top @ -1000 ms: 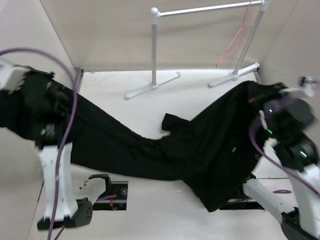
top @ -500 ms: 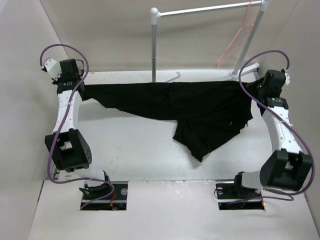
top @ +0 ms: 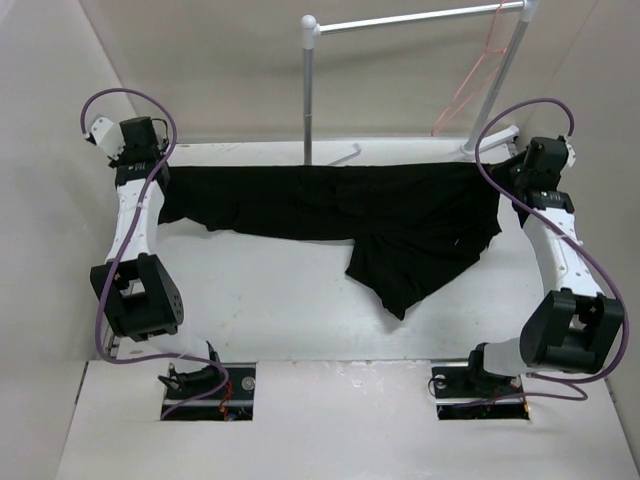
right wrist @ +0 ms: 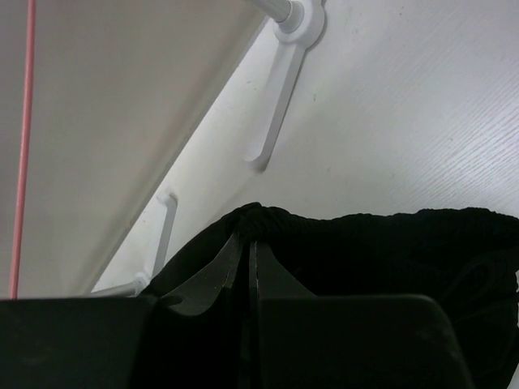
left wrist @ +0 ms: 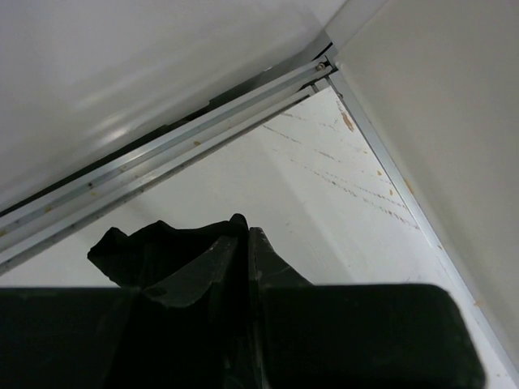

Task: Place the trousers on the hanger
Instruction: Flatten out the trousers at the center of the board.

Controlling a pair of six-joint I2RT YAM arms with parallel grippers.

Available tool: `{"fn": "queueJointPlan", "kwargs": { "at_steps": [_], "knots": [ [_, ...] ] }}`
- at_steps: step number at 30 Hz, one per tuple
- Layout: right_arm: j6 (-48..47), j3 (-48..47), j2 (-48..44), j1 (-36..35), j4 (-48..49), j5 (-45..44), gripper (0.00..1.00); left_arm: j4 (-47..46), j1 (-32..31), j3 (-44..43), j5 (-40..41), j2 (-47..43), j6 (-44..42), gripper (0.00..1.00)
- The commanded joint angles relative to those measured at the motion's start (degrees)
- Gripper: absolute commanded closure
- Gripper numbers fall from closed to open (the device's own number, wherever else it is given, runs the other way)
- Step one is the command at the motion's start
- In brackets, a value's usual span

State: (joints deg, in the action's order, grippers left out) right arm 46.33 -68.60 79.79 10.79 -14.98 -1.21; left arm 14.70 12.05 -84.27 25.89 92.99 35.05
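White tabletop (top: 280,300), beige walls, rack (top: 400,20) at the far side. Trousers (top: 330,200): stretched left to right across the far half, one part drooping nearward right of centre; left hand (left wrist: 246,243) and right hand (right wrist: 247,243) each pinching an end. Hanger (right wrist: 22,146): hung at the rack's right end.

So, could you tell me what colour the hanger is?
Pink-orange; the hanger shows best in the top external view.

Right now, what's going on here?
Both arms hold the black trousers stretched between them over the far part of the table. The left gripper is shut on one end, the right gripper on the other. A loose part sags toward the near side. The pink hanger hangs on the rack behind; the trousers are not yet on it.
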Motion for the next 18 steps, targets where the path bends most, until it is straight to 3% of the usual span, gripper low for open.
{"fn": "queueJointPlan", "kwargs": {
  "at_steps": [1,6,10,12,15,16,18],
  "knots": [
    [-0.45,-4.52,-0.43,-0.28,3.38,0.16,0.94,-3.88,0.38,-1.42,-1.36,-1.58,0.81,0.93],
    [-0.8,-7.77,3.52,1.47,3.38,0.16,0.94,-6.08,0.56,-4.31,-2.86,1.31,1.69,0.93],
    [-0.36,-12.69,9.14,2.53,3.29,-0.1,0.94,-6.87,0.12,-12.83,-3.56,8.33,2.3,0.89],
    [0.08,-15.59,11.26,2.44,3.21,-0.19,0.95,-8.27,-1.36,-16.61,-6.45,11.06,1.96,0.74],
    [0.08,-18.93,12.93,2.35,1.98,-0.8,0.95,-8.02,-3.82,-16.55,-9.88,9.51,1.43,0.32],
    [-0.27,-19.64,13.11,2.35,1.28,-1.59,0.95,-7.32,-5.14,-13.58,-10.15,6.88,1.08,0.26],
    [-0.62,-19.82,13.37,2.35,0.4,-3.26,0.95,-6.62,-9.61,-3.68,-10.07,-0.4,0.81,0.25]
  ]
}}
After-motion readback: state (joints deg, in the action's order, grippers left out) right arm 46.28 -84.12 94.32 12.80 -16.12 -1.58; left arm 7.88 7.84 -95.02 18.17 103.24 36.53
